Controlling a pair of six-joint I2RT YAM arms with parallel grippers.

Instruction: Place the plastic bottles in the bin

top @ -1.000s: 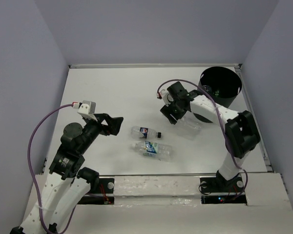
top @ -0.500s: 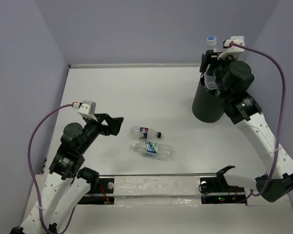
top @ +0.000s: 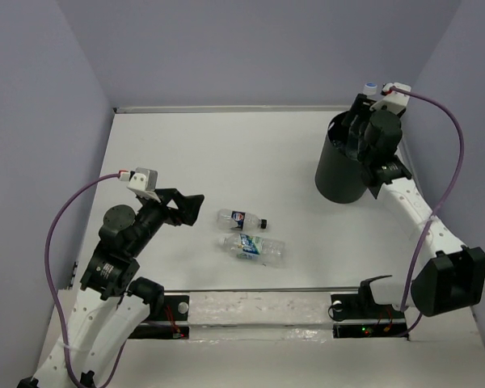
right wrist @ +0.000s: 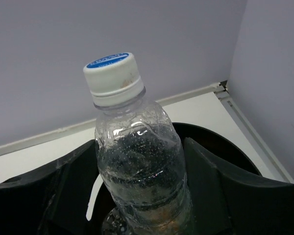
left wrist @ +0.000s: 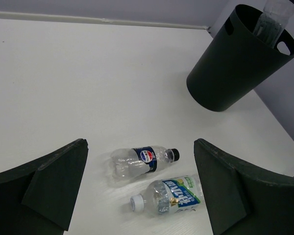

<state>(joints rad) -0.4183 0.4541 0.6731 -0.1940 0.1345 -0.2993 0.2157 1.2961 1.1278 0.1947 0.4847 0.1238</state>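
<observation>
My right gripper (top: 361, 129) hangs over the mouth of the black bin (top: 338, 174), opening around an unlabelled clear bottle (right wrist: 137, 161). That bottle stands upright, its white and blue cap (top: 373, 85) on top, with a finger (right wrist: 210, 191) at each side. The lower end of the bottle sits inside the bin's rim (right wrist: 220, 143). Two plastic bottles lie on the table: one with a dark blue label (top: 241, 218) (left wrist: 143, 159) and one with a blue-green label (top: 255, 249) (left wrist: 170, 196). My left gripper (top: 191, 206) (left wrist: 140, 161) is open, just left of them.
The bin (left wrist: 235, 61) stands in the back right corner, close to the right wall and the table's raised edge strip (top: 424, 202). The arm bases sit at the near edge.
My right arm has swung from the middle of the table up to the bin with the clear bottle, and has since lowered it into the bin's mouth. The left arm has not moved.
</observation>
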